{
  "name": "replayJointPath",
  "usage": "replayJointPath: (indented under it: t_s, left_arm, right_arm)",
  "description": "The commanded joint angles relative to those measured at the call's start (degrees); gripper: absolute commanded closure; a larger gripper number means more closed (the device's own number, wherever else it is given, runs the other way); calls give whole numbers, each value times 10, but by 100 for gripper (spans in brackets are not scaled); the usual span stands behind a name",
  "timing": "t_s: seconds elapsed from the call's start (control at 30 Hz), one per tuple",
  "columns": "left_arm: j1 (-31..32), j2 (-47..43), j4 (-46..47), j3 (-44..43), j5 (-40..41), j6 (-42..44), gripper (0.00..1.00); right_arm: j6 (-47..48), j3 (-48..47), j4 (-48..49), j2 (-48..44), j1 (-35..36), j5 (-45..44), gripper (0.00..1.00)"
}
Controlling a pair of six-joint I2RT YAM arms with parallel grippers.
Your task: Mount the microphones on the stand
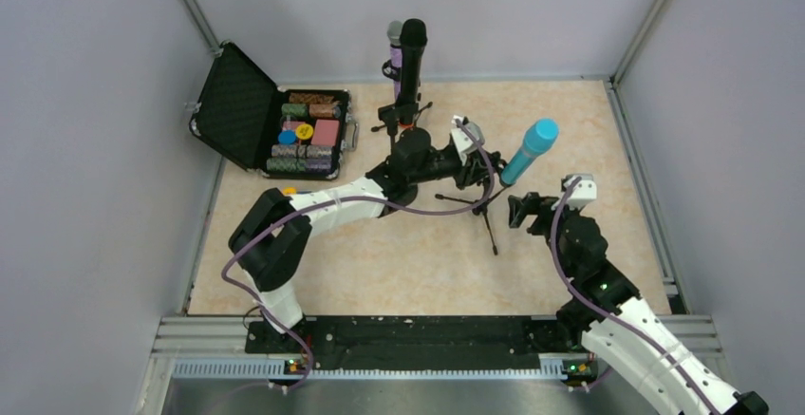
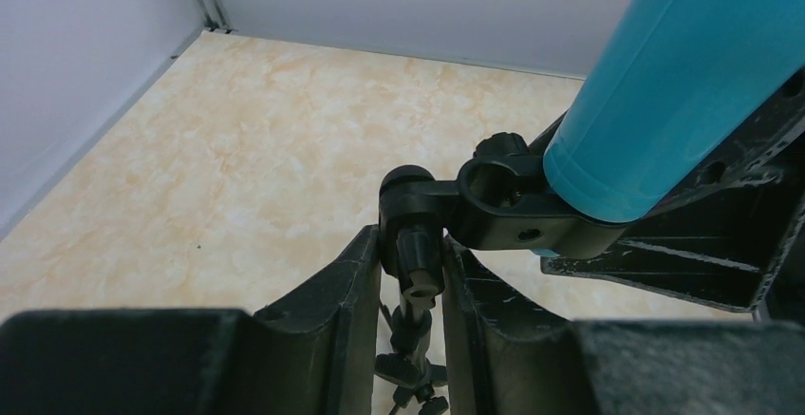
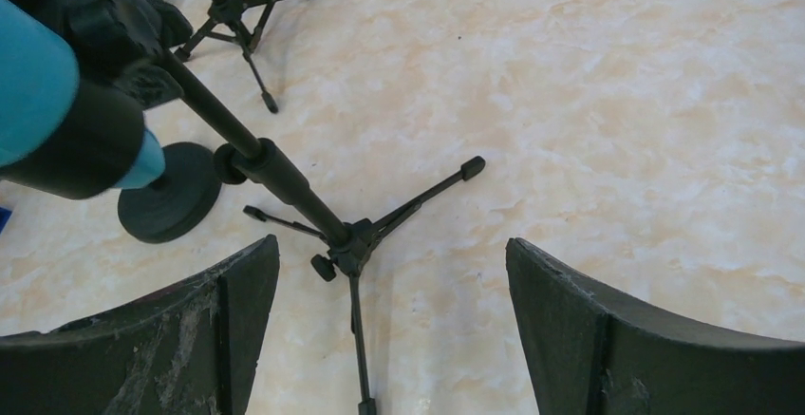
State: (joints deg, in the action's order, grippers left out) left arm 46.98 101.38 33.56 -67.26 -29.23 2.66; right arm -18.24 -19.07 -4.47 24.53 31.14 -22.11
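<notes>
The light blue microphone (image 1: 529, 152) sits tilted in the clip (image 2: 513, 211) of a black tripod stand (image 1: 484, 208) at mid table. It also shows in the left wrist view (image 2: 683, 83) and the right wrist view (image 3: 38, 92). My left gripper (image 1: 475, 166) (image 2: 413, 244) is shut on the stand's post top (image 2: 415, 263), just below the clip. My right gripper (image 1: 517, 211) (image 3: 391, 241) is open and empty, just right of the stand, above its tripod hub (image 3: 351, 244). The black microphone (image 1: 412, 54) and the purple microphone (image 1: 394, 49) stand upright in holders at the back.
An open black case (image 1: 275, 121) with poker chips lies at the back left. A second tripod (image 3: 242, 16) stands behind the held stand, and a round black base (image 3: 171, 192) stands left of the held stand. Grey walls close in the table on three sides.
</notes>
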Motion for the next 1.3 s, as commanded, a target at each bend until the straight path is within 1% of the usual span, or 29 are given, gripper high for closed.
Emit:
replayJointPath:
  t_s: [0.0,0.07,0.27,0.37,0.47,0.63,0.87,1.03,1.27]
  left_arm:
    - [1,-67,12,-37,2,-10,100]
    - [2,-76,5,-44,5,-14,100]
    - [2,-89,-26,-87,1,-24,100]
    - [1,-96,-32,-102,-2,-49,100]
    - [1,-105,-49,-117,12,-60,100]
    - [2,-110,-86,-146,34,-68,100]
    - [0,-108,-82,-153,63,-104,100]
    - [0,-111,-79,-162,77,-119,100]
    - [0,-101,-72,-174,68,-138,100]
  right_arm:
    - [-1,14,39,3,4,20,13]
    - [-1,16,39,11,4,27,13]
    - [6,22,86,41,4,48,13]
    - [10,28,115,57,4,56,12]
    - [15,28,142,76,4,60,12]
    - [22,16,148,103,4,62,11]
    - [21,32,185,111,4,64,10]
    - [25,40,230,140,4,98,10]
    - [36,49,278,163,4,148,9]
